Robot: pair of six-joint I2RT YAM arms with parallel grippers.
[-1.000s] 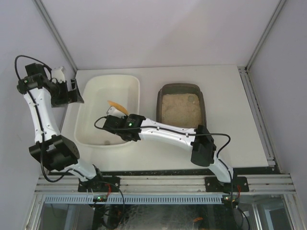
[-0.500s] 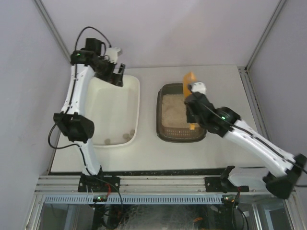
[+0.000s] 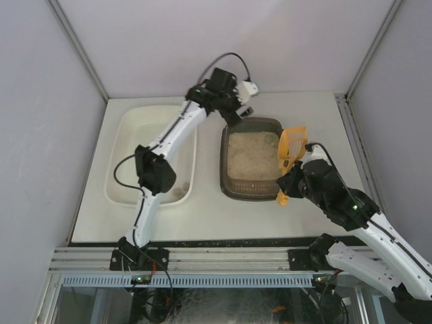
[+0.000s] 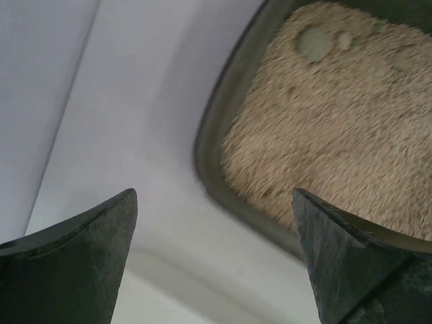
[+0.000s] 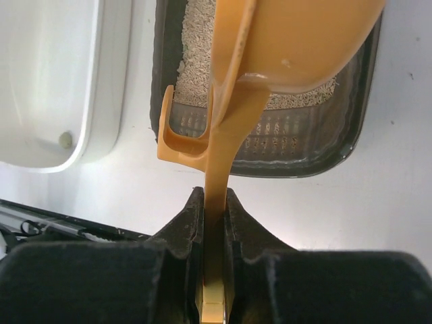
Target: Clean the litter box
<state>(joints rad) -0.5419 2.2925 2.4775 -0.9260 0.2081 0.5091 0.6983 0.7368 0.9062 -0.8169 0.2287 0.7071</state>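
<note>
The dark grey-brown litter box [image 3: 233,127] holds pale sandy litter, with a bare strip of floor at its near end [image 5: 297,138]. It also shows in the left wrist view [image 4: 223,121]. My right gripper [image 3: 289,183] is shut on the handle of an orange scoop [image 3: 292,145], whose bowl hangs over the box's right side. In the right wrist view the scoop [image 5: 297,47] is above the box. My left gripper [image 3: 241,115] is open and empty above the box's far left corner; its fingers [image 4: 81,263] frame the rim. Round clumps [image 4: 314,42] lie in the litter.
A larger white tub [image 3: 125,131] stands left of the litter box, with small dark clumps [image 3: 177,194] at its near end; one shows in the right wrist view [image 5: 65,140]. The table's front edge and metal rail [image 3: 223,256] run along the near side.
My left arm has swung right from the white tub's far edge to the litter box's far left corner. My right gripper with the scoop has pulled back toward the box's near right side.
</note>
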